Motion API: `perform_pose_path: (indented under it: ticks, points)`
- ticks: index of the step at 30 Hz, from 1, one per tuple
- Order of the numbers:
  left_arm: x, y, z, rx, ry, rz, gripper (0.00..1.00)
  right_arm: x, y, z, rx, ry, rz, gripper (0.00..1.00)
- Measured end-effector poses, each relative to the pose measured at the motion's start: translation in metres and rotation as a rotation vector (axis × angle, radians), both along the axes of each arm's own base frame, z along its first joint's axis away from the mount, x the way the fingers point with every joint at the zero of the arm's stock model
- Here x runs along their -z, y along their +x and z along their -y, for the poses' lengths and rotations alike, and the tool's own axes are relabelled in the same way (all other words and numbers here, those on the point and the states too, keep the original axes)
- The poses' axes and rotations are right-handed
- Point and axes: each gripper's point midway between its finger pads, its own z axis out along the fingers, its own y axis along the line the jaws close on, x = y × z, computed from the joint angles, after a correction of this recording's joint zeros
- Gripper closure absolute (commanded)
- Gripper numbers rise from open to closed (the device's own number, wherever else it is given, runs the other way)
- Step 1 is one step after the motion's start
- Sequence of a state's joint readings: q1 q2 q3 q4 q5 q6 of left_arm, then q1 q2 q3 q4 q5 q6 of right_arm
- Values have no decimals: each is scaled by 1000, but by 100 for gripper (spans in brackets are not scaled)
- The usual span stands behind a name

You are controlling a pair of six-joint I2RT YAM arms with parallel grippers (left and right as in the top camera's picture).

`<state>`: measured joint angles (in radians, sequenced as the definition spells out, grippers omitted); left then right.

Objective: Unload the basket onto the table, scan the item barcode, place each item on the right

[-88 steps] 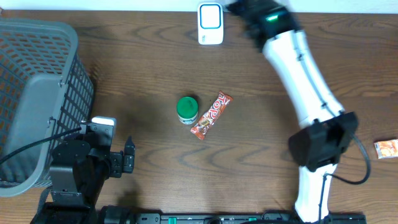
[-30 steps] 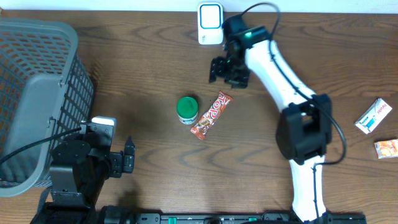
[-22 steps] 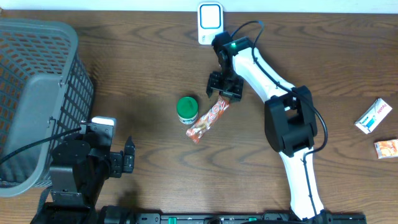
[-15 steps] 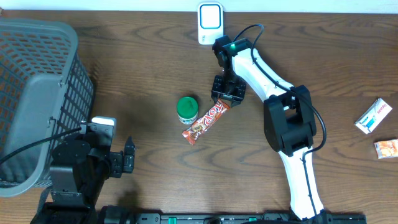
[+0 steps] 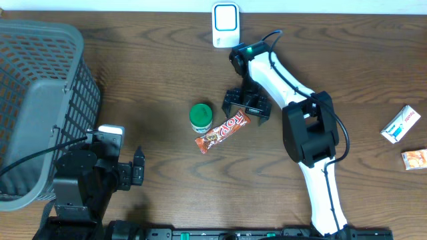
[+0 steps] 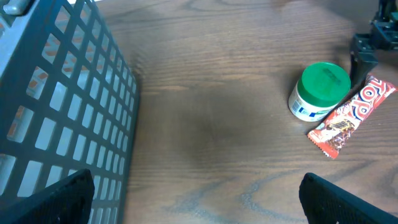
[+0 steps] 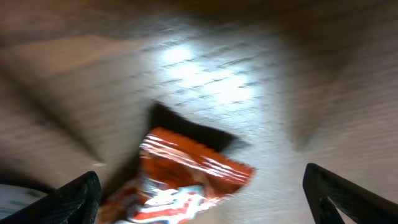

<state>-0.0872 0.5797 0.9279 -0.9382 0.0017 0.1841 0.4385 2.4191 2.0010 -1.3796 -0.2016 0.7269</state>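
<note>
A red and orange candy bar (image 5: 223,131) lies flat on the wooden table, slanting up to the right. Its wrapper end (image 7: 186,177) shows blurred in the right wrist view. My right gripper (image 5: 245,107) hovers over the bar's upper right end, open, with one finger on each side and nothing gripped. The white barcode scanner (image 5: 225,25) stands at the table's far edge, above the right arm. My left gripper (image 6: 199,211) rests open near the front left, far from the bar (image 6: 351,115).
A green-lidded jar (image 5: 201,117) stands right next to the bar's left side. A large grey mesh basket (image 5: 40,100) fills the left. Two small packets (image 5: 400,125) (image 5: 415,159) lie at the right edge.
The right gripper came down onto the bar's upper end, closed partly, and swung the bar to a flatter slant lower left. Its jaws have now sprung wide open. The left arm stayed still.
</note>
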Motion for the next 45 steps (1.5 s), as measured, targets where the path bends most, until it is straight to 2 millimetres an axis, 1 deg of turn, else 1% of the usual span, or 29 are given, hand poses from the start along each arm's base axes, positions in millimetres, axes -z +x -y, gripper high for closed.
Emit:
perform_pose_path:
  ticks: [2,3,4,5,6,7,9,11,12,13,17,20,22,25,26,27,28,31,33,35,37,39,40,42,45]
  points:
    - [0,0,0,0,0,0,1,2,4,-9,13,6,26,1]
    - [0,0,0,0,0,0,1,2,5,-13,19,7,37,4]
    - [0,0,0,0,0,0,1,3,5,-17,25,7,46,11]
    - [0,0,0,0,0,0,1,4,4,-22,29,4,52,20]
    - [0,0,0,0,0,0,1,5,4,-25,34,-1,58,32]
    - [0,0,0,0,0,0,1,8,2,-28,44,-11,61,48]
    - [0,0,0,0,0,0,1,9,-5,-32,64,-19,50,75]
    - [0,0,0,0,0,0,1,9,-8,-35,78,-22,55,89]
    - [0,0,0,0,0,0,1,9,-11,-35,84,-25,53,97]
    - [0,0,0,0,0,0,1,9,-12,-35,92,-27,53,99]
    - [0,0,0,0,0,0,1,8,-16,-30,108,-40,42,99]
    - [0,0,0,0,0,0,1,7,-17,-23,80,-39,33,99]
    - [0,0,0,0,0,0,1,7,-16,-16,50,-34,36,99]
    - [0,0,0,0,0,0,1,2,-3,0,-45,5,79,99]
    - [0,0,0,0,0,0,1,-6,7,3,-120,65,121,99]
    - [0,0,0,0,0,0,0,-9,9,4,-143,83,131,99]
    - [0,0,0,0,0,0,1,-19,17,4,-206,139,172,99]
    - [0,0,0,0,0,0,1,-58,31,3,-378,299,295,99]
    - [0,0,0,0,0,0,1,-89,32,-4,-514,429,385,99]
    - [0,0,0,0,0,0,1,-114,26,-14,-647,569,452,99]
    - [0,0,0,0,0,0,1,-136,12,-25,-766,731,495,99]
    - [0,0,0,0,0,0,1,-151,-6,-34,-860,886,514,99]
    - [0,0,0,0,0,0,0,-157,-12,-37,-904,951,536,99]
    - [0,0,0,0,0,0,1,-166,-16,-41,-978,1036,593,99]
    - [0,0,0,0,0,0,1,-172,-17,-43,-1076,1113,690,99]
